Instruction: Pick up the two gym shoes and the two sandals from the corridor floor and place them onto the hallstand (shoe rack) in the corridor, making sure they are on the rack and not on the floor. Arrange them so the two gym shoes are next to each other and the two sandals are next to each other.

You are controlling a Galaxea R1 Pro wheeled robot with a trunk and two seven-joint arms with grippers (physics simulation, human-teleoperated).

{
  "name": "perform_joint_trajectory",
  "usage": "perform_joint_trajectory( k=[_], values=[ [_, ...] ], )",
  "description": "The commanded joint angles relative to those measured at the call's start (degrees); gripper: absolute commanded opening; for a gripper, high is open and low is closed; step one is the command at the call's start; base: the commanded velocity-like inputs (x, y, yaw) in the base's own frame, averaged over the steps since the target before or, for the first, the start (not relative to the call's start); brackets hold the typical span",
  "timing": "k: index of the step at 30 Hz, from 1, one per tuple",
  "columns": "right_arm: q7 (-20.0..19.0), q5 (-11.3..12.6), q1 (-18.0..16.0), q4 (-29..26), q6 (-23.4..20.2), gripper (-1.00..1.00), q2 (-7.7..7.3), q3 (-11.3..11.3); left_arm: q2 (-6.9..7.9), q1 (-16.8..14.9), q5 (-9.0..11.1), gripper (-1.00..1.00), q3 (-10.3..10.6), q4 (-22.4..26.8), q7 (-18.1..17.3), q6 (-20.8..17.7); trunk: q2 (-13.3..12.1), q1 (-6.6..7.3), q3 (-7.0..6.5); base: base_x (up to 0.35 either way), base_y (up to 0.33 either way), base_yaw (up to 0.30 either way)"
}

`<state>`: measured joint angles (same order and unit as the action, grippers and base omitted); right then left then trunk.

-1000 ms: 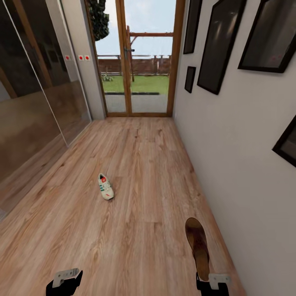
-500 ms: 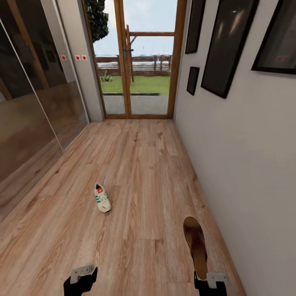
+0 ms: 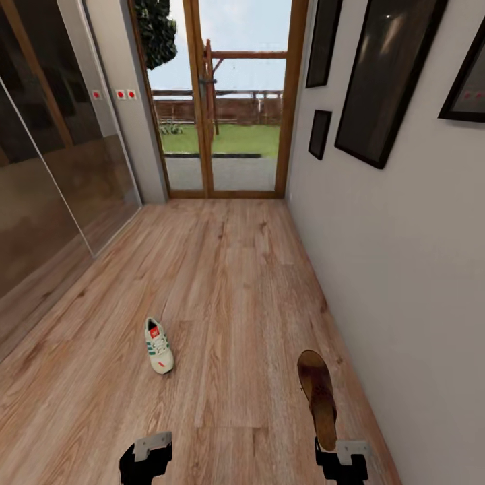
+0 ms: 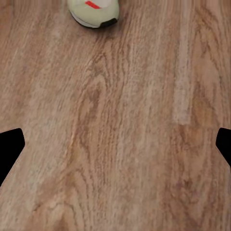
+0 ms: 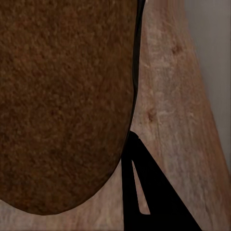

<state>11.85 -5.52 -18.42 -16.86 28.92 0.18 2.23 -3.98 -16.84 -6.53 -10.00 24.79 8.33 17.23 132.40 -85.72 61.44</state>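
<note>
Right gripper [image 3: 335, 450] with fingers pinching a brown sandal [image 3: 318, 397] close along the white wall [image 3: 404, 283]; left gripper [image 4: 115, 144] spread wide over bare corridor floor [image 3: 236, 303]; one gym shoe [image 3: 157, 345] lying ahead, open planks to the glass door [image 3: 222, 101]

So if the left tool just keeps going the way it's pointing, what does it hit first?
Bare corridor floor, most likely: the left tool points down at the planks. The gym shoe lies off its line, though depth is unclear.

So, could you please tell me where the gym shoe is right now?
In the head view, the gym shoe lies on the corridor floor, ahead of the left pincer.
</note>
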Motion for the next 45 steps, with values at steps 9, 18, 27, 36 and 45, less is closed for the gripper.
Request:
perform_joint_trajectory(
  k=[9, 18, 27, 36, 45],
  values=[
    [0.80, -0.74, 0.05, 1.78, 0.09, -1.00, 0.50, 0.07, 0.32, 1.68, -0.68, 1.00, -0.26, -0.18, -0.02, -0.46, 0.01, -0.02, 0.05, 0.000, 0.000, 0.000],
    [0.79, -0.69, 0.05, 2.67, 0.09, -1.00, 0.27, 0.19, 0.63, 2.23, -0.43, 1.00, -0.20, -0.18, 0.02, -0.52, 0.01, -0.02, 0.05, 0.111, 0.000, 0.000],
    [0.73, -0.72, 0.05, 2.76, 0.09, -1.00, 0.26, 0.23, 0.64, 2.25, -0.48, 1.00, -0.19, -0.18, 0.02, -0.53, 0.01, -0.02, 0.05, 0.308, 0.000, 0.000],
    [0.68, -0.72, 0.05, 2.95, 0.11, -1.00, 0.26, 0.23, 0.64, 2.28, -0.43, 1.00, -0.19, -0.18, 0.02, -0.29, 0.01, -0.02, 0.05, 0.337, 0.000, 0.000],
    [0.64, -0.72, 0.05, 2.97, 0.11, -1.00, 0.26, 0.23, 0.70, 2.30, -0.42, 1.00, -0.19, -0.18, 0.02, -0.28, 0.01, -0.02, 0.05, 0.338, 0.000, 0.000]
  ],
)
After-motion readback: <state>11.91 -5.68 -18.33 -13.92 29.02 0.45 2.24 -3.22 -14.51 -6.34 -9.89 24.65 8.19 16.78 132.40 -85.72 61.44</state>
